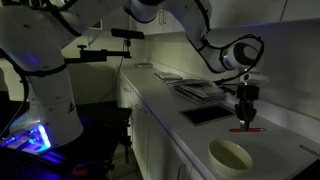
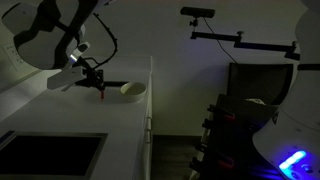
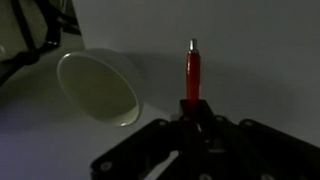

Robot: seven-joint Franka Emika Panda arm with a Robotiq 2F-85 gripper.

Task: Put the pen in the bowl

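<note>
Above a dim white countertop (image 1: 165, 108), the red pen (image 3: 192, 75) is pinched near its middle between my gripper's (image 3: 190, 118) closed fingers. Its shaft and silvery tip run straight out ahead of them in the wrist view. The cream-white bowl (image 3: 97, 88) sits just beside the pen, apart from it, its pale inside bare.

In an exterior view the pen (image 1: 248, 130) shows as a short, nearly level red streak right under the gripper (image 1: 245, 120), low over the counter surface; I cannot tell whether it touches. The arm (image 1: 205, 40) sweeps in from above, bends at the wrist and points the gripper down at a slant. The bowl (image 1: 230, 155) lies nearer the camera there, and a flat dark mat (image 1: 210, 113) and a spread of papers (image 1: 200, 88) lie along the counter beyond, though no other view shows the papers.

From the opposite end of the counter, in an exterior view, the gripper (image 2: 102, 88) hangs over the pen (image 2: 104, 96) with the bowl (image 2: 132, 90) close beside it, by the counter's edge.
</note>
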